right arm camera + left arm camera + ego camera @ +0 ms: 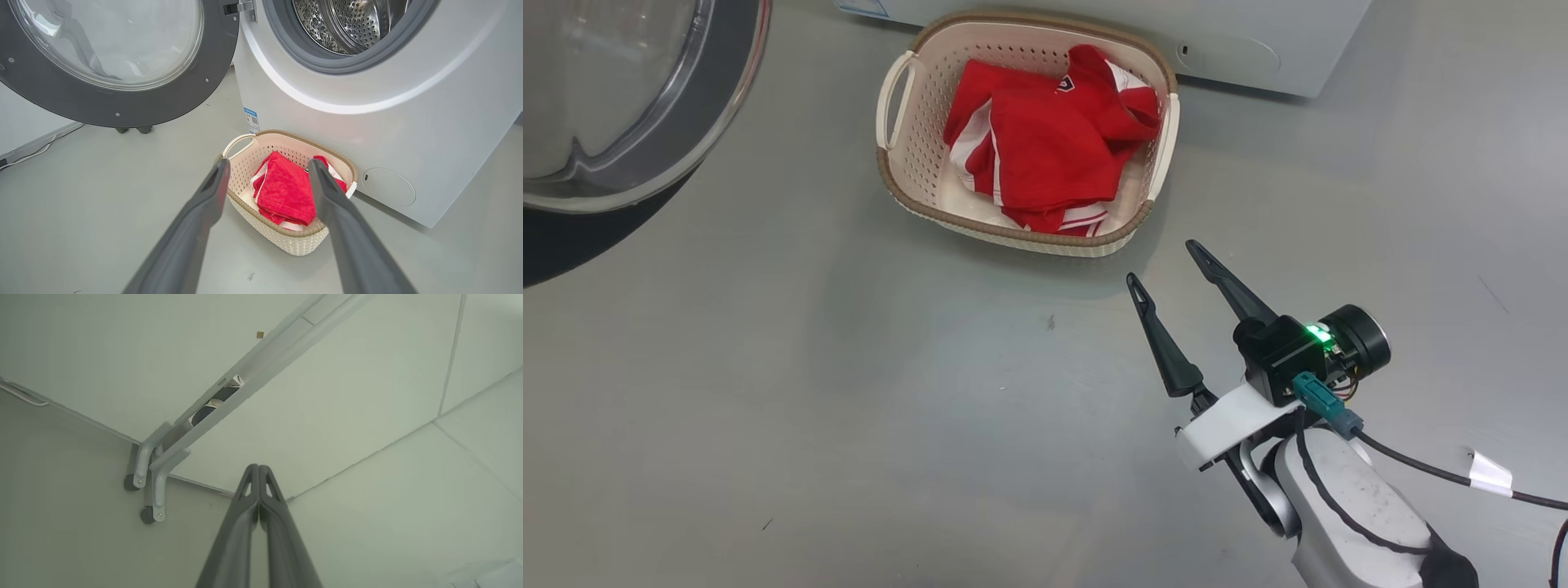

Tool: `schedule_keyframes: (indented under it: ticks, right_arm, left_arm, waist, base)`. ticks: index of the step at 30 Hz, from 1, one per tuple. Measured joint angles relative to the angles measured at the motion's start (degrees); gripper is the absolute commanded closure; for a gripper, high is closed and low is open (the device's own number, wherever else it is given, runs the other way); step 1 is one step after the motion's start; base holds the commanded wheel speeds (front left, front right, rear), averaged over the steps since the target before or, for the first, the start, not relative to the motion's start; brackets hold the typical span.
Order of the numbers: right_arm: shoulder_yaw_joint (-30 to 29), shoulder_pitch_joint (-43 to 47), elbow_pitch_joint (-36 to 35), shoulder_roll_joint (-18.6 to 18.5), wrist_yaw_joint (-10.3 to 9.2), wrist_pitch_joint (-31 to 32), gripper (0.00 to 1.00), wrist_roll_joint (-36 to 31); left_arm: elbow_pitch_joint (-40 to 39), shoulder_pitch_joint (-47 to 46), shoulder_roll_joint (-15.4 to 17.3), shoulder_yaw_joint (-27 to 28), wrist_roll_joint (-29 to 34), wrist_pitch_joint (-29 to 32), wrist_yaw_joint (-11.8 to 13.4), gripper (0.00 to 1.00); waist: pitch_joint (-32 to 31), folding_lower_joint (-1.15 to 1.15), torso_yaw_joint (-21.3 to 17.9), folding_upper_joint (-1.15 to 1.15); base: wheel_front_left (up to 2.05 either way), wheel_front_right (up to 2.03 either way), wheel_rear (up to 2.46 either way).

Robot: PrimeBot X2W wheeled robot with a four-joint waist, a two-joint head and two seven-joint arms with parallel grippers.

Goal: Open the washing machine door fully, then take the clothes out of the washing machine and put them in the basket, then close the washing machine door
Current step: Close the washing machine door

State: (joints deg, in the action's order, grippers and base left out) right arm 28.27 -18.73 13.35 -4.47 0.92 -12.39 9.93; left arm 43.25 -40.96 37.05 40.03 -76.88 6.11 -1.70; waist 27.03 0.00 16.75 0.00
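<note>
The right gripper [1161, 261] hung high over the floor [849, 367], its pale forearm reaching in from the robot's right; the two dark fingers stood wide apart with nothing between them and pointed at the near rim of the basket [915, 147], stopping short of it. The clothes [1045, 147] lay bunched inside the basket, the heap running from far rim to near rim, badge at the far end, striped hem nearest the robot. The basket sat just before the machine [408, 122], its handles to left and right. The door [122, 110] stood swung wide to the left. The left gripper [258, 469] was pressed together, empty, aimed at pale wall panels
</note>
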Motion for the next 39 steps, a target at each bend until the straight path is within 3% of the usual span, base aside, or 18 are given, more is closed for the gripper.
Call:
schedule_keyframes:
  ticks: [6,11,39]
  right_arm:
    - [0.13,-0.30,0.18,0.07,-0.04,-0.02,0.00,0.01]
    - [0.38,-0.92,0.47,0.19,-0.07,-0.20,0.00,0.01]
    - [1.48,-1.30,1.49,0.40,-1.08,-0.62,0.00,0.45]
  left_arm:
    - [5.81,-4.61,-0.63,0.37,-3.87,7.38,4.07,1.00]
    - [8.95,-7.00,-0.35,1.45,-5.47,9.67,6.01,1.00]
    - [17.36,-11.54,0.34,-3.12,-7.23,25.35,5.93,1.00]
  waist:
    - [0.44,0.00,-1.17,0.00]
    - [0.34,0.00,-1.63,0.00]
    - [-1.07,0.00,-3.40,0.00]
  base:
    - [0.00,0.00,0.00]
    - [0.00,0.00,0.00]
    - [0.00,0.00,0.00]
